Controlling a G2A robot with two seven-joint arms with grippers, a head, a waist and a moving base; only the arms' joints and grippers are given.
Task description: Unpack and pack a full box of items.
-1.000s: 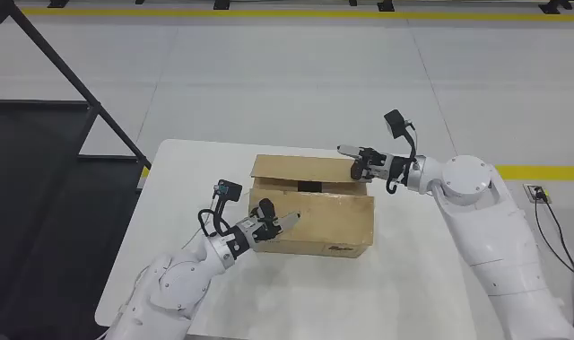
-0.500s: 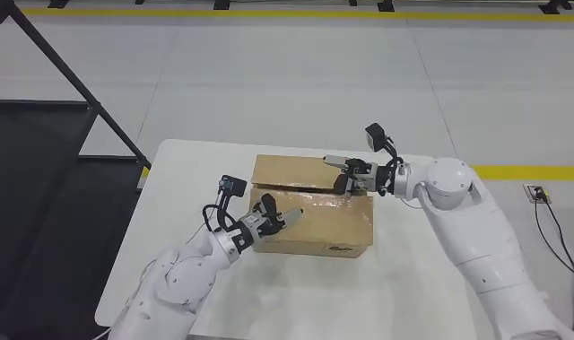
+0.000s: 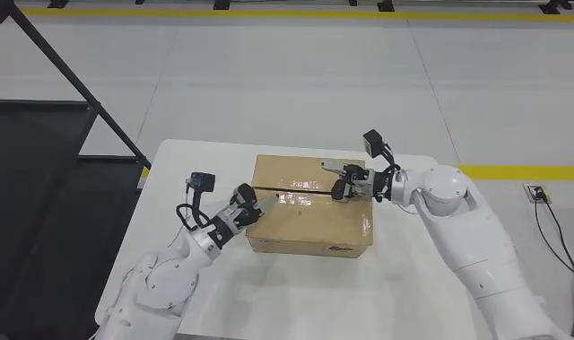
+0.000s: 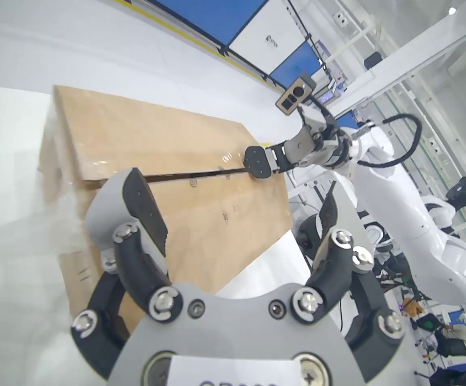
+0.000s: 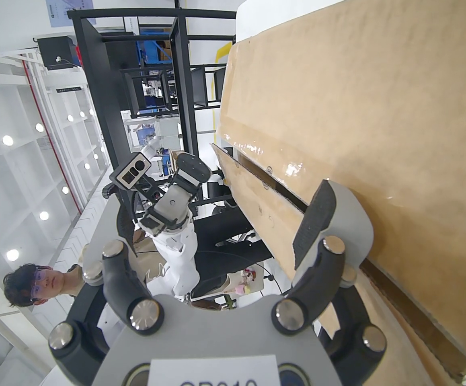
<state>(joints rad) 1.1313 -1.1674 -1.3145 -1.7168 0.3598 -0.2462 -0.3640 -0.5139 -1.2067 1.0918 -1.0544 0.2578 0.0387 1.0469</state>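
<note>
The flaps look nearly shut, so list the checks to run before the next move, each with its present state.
1. Both flaps of the box down: ok.
2. Seam closed tight: not ok, a thin dark gap shows.
3. Left gripper open, empty, at one box end: ok.
4. Right gripper open, empty, at the other end: ok.
5. Items inside: cannot tell, hidden by the flaps.
6. Box standing fully on the table: ok.

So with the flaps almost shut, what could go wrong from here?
1. The top flaps of the brown cardboard box leave a dark slit; the open right gripper sits at it and may push one flap under the other.
2. The open left gripper is at the box's opposite end; a sideways push could slide the box across the white table.
</note>
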